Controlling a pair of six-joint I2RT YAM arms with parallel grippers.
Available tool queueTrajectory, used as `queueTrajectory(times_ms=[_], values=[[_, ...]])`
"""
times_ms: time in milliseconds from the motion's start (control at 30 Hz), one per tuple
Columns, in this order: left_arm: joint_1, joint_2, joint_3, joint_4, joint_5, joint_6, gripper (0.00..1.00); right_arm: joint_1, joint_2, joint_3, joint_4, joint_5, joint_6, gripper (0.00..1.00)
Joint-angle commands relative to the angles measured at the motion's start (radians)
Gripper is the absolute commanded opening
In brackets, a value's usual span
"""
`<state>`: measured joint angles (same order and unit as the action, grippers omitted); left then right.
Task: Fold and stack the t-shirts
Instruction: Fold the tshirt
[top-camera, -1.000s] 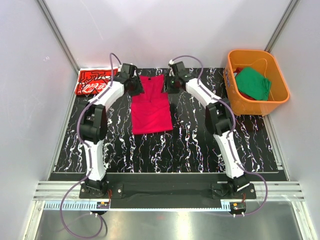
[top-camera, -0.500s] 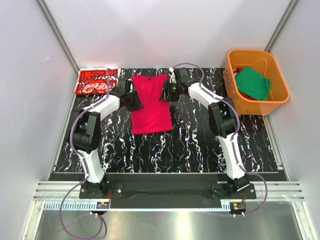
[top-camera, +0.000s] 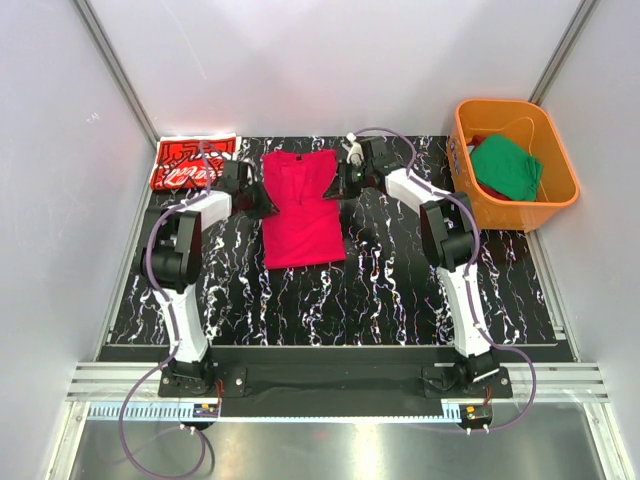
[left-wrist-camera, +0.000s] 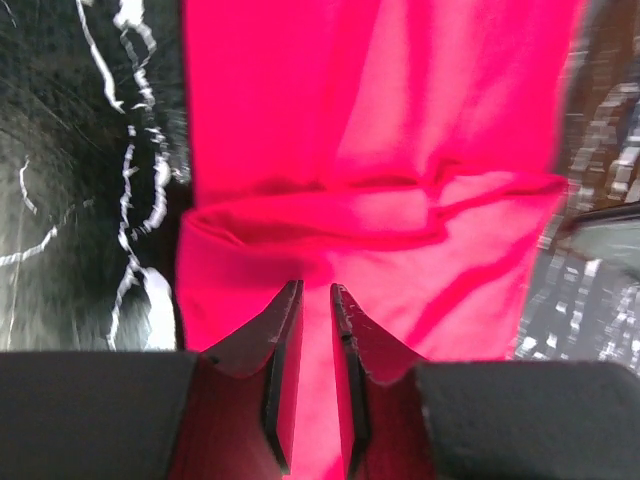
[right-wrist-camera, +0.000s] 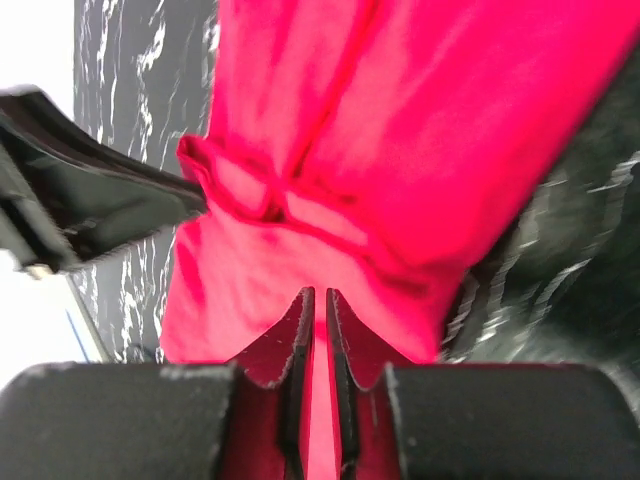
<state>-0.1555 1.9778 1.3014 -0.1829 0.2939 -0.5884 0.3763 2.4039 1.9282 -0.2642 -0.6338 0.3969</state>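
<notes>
The plain crimson-red t-shirt (top-camera: 300, 210) lies lengthwise on the black marbled table (top-camera: 400, 280), with a cross fold near its middle. My left gripper (top-camera: 264, 199) is at the shirt's left edge and my right gripper (top-camera: 336, 185) is at its right edge. In the left wrist view the jaws (left-wrist-camera: 316, 288) stand almost together with red cloth between them. The right jaws (right-wrist-camera: 315, 292) look the same. The red t-shirt with white line print (top-camera: 190, 162) lies folded at the back left. The green t-shirt (top-camera: 506, 166) sits in the orange tub.
The orange plastic tub (top-camera: 560, 205) stands at the back right corner of the table. White walls with metal rails close in the back and sides. The arm bases are bolted at the near edge.
Both grippers have dropped lower and moved a little towards me along the shirt's side edges. The far end of the crimson shirt has spread wider.
</notes>
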Motion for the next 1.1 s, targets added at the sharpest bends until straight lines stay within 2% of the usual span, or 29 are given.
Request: queueTrajectory(times_ms=[0, 67, 200, 233, 333, 433, 500, 600, 633, 667, 767, 800, 833, 900, 967, 1067], values=[[0.020, 0.084, 0.051, 0.037, 0.042, -0.011, 0.22, -0.063, 0.069, -0.015, 0.123, -0.047, 0.089, 0.15], [0.028, 0.128, 0.107, 0.017, 0.062, 0.004, 0.22, -0.089, 0.119, 0.026, 0.109, -0.073, 0.109, 0.15], [0.027, 0.156, 0.171, -0.053, 0.067, 0.024, 0.32, -0.102, 0.159, 0.123, -0.010, -0.034, 0.074, 0.15], [0.024, 0.110, 0.161, -0.047, 0.060, 0.021, 0.42, -0.103, 0.153, 0.136, -0.039, -0.023, 0.069, 0.15], [0.014, 0.024, 0.150, -0.076, 0.039, 0.028, 0.61, -0.106, 0.104, 0.162, -0.142, 0.078, 0.033, 0.16], [0.011, -0.111, 0.130, -0.138, 0.028, 0.029, 0.68, -0.097, 0.012, 0.135, -0.217, 0.164, -0.006, 0.19], [0.011, -0.224, 0.079, -0.148, 0.010, 0.010, 0.69, -0.083, -0.086, 0.088, -0.224, 0.175, -0.016, 0.24], [0.011, -0.345, -0.072, -0.115, 0.017, -0.037, 0.62, -0.021, -0.182, -0.006, -0.230, 0.132, -0.013, 0.31], [0.011, -0.364, -0.156, -0.093, 0.040, -0.056, 0.59, 0.014, -0.196, -0.046, -0.218, 0.065, -0.007, 0.31], [0.011, -0.378, -0.189, -0.076, 0.068, -0.063, 0.46, 0.035, -0.218, -0.076, -0.193, 0.027, 0.028, 0.32], [0.011, -0.366, -0.302, -0.006, 0.138, -0.102, 0.24, 0.101, -0.232, -0.224, -0.009, -0.108, 0.161, 0.32], [0.011, -0.356, -0.324, 0.035, 0.146, -0.112, 0.21, 0.114, -0.221, -0.245, 0.031, -0.139, 0.190, 0.31], [0.008, -0.341, -0.342, 0.055, 0.149, -0.131, 0.20, 0.133, -0.207, -0.261, 0.083, -0.191, 0.213, 0.25], [0.008, -0.332, -0.393, 0.130, 0.159, -0.146, 0.20, 0.177, -0.160, -0.250, 0.105, -0.228, 0.246, 0.20], [0.008, -0.320, -0.413, 0.146, 0.127, -0.145, 0.20, 0.206, -0.109, -0.229, 0.094, -0.260, 0.240, 0.13], [0.008, -0.294, -0.427, 0.151, 0.091, -0.140, 0.19, 0.210, -0.048, -0.195, 0.065, -0.285, 0.232, 0.10]])
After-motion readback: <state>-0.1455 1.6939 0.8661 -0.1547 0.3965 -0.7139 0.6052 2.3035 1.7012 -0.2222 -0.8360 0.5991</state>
